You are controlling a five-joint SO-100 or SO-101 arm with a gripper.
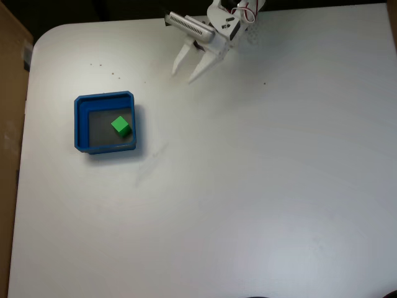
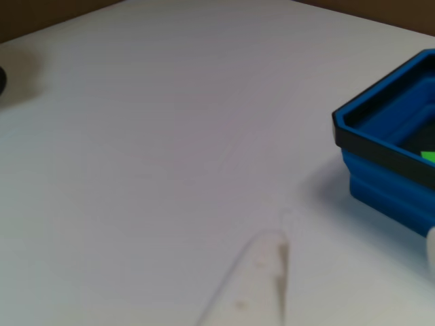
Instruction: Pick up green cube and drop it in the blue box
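Partly open and gripping nothing, the robot's white two-fingered hand (image 1: 185, 74) hung at the top of the fixed view, its two pale tapered fingers (image 1: 180, 61) splayed in a V that pointed down and to the left over the bare white tabletop (image 1: 260, 186). The tips did not touch the surface. Behind the fingers sat the white wrist body with a ribbed grey block and red wires — all of it well apart from the box.

The tiny bright green solid cube (image 1: 121, 126) lay on the grey floor of the shallow square blue plastic box (image 1: 79, 124), toward the right side of the floor in the fixed view, clear of the thick raised walls. The box stood on the left part of the tabletop, down and to the left of the hand.

In the other view, one blurred white finger (image 2: 255, 282) rose from the bottom edge, while a corner of the blue box (image 2: 380, 176) showed at the right — a sliver of green cube (image 2: 428, 156) just visible inside it.
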